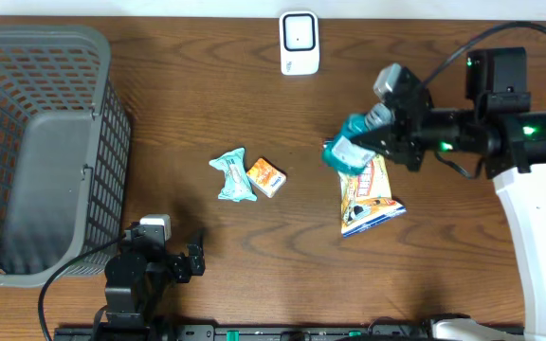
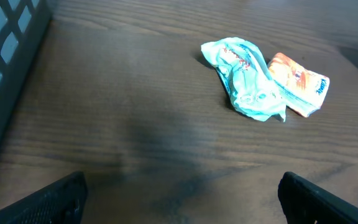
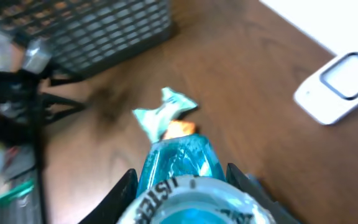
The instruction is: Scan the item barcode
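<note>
My right gripper [image 1: 368,140] is shut on a teal mouthwash bottle [image 1: 347,152] and holds it above the table at the centre right. In the right wrist view the bottle [image 3: 180,158] fills the space between the two black fingers [image 3: 124,190], with its white label facing the camera. The white barcode scanner [image 1: 299,43] lies at the table's far edge; in the right wrist view the scanner [image 3: 344,87] sits up and to the right of the bottle. My left gripper [image 1: 190,261] rests open near the front edge, and nothing lies between its fingers [image 2: 61,196].
A grey mesh basket [image 1: 36,142] stands at the left. A crumpled teal wrapper [image 1: 232,176] and an orange packet [image 1: 267,176] lie mid-table. A yellow-and-white snack bag [image 1: 368,197] lies under the right gripper.
</note>
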Tool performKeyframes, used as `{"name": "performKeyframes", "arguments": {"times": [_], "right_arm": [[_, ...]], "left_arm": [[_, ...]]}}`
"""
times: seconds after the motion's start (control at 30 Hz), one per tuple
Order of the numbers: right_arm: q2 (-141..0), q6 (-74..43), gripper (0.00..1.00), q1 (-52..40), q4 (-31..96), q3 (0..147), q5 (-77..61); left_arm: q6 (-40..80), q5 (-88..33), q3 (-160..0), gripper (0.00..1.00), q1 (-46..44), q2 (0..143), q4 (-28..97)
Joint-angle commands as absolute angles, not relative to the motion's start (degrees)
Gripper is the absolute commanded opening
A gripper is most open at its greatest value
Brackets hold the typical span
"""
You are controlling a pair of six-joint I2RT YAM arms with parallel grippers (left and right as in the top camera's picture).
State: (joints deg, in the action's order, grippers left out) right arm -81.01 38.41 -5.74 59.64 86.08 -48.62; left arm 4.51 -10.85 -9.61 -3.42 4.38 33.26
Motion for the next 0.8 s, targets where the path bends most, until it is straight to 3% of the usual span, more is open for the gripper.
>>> {"name": "performKeyframes", "arguments": {"times": [0.0, 0.3, 0.47, 0.63, 0.77], "right_arm": [[-81.32, 27.29, 0.06, -9.08, 54.43, 85.76, -38.17], [-86.74, 21.63, 0.11, -22.13, 36.42, 85.76, -9.69], [-93.56, 21.5, 0.12, -27.86, 23.03, 85.76, 13.52], [-102.48, 27.68, 0.12, -30.5, 6.85, 85.76, 35.77], [-110.56, 36.67, 0.14, -31.42, -8.16, 85.82, 41.06]], "left_arm": [[5.04, -11.55, -8.84, 0.98, -3.29, 4.32, 33.39], [5.02, -11.55, -8.84, 0.98, -3.29, 4.32, 33.39], [5.02, -11.55, -8.84, 0.98, -3.29, 4.32, 33.39], [5.02, -11.55, -8.84, 0.98, -3.29, 4.32, 33.39], [5.04, -11.55, -8.84, 0.98, -3.29, 4.32, 33.39]]}}
